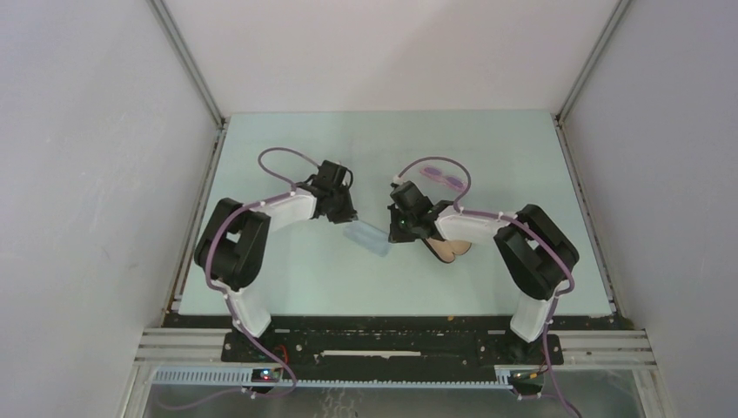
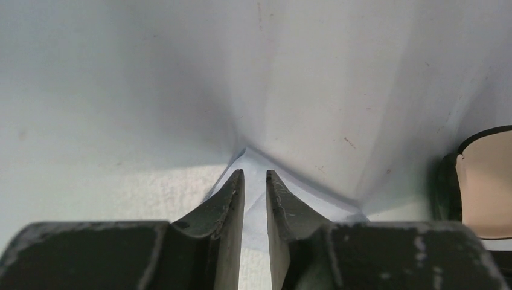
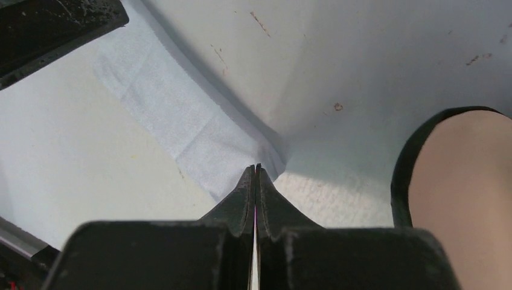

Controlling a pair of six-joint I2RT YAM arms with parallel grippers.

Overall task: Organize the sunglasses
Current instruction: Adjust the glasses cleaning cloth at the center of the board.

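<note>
The sunglasses (image 1: 442, 178), a slim pink-purple pair, lie on the table behind my right arm, away from both grippers. A light blue cloth (image 1: 370, 239) lies flat between the two grippers. My left gripper (image 1: 348, 218) stands at its left end. In the left wrist view the left gripper (image 2: 254, 173) has a narrow gap between its jaws, with the cloth (image 2: 314, 194) showing under the tips. My right gripper (image 3: 255, 167) is shut, its tips meeting on the near corner of the cloth (image 3: 181, 115).
An open black case with tan lining (image 1: 448, 248) lies just right of the cloth, under my right forearm; its rim shows close beside my right gripper in the right wrist view. White walls enclose the table on three sides.
</note>
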